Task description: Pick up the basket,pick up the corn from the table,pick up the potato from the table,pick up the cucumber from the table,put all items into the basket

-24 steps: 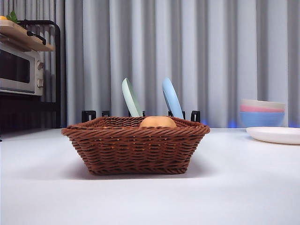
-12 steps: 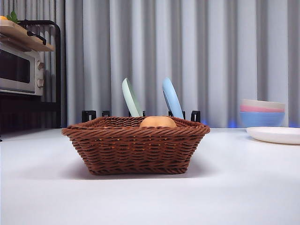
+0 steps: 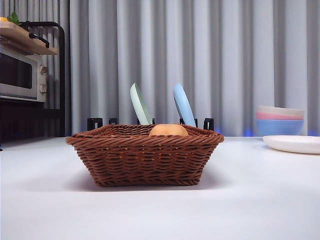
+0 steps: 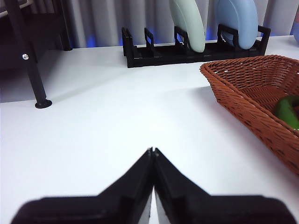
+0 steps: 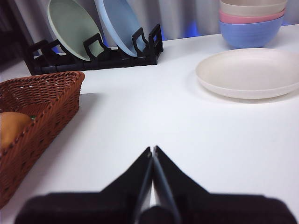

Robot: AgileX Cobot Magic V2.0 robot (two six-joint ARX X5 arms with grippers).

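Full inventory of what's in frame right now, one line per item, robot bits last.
basket: 1, dark brown wicker, table centre
potato: 1, tan, in basket
cucumber: 1, green, in basket, partly seen
corn: not visible
rack: 1, black, behind basket
plates in rack: 2, pale green and blue, upright
flat plate: 1, cream, on table beside bowls
bowls: 3, stacked, blue, pink, cream on top
microwave: 1, silver, on shelf unit at side
left gripper: black fingers shut, empty, over bare table
right gripper: black fingers shut, empty, over bare table
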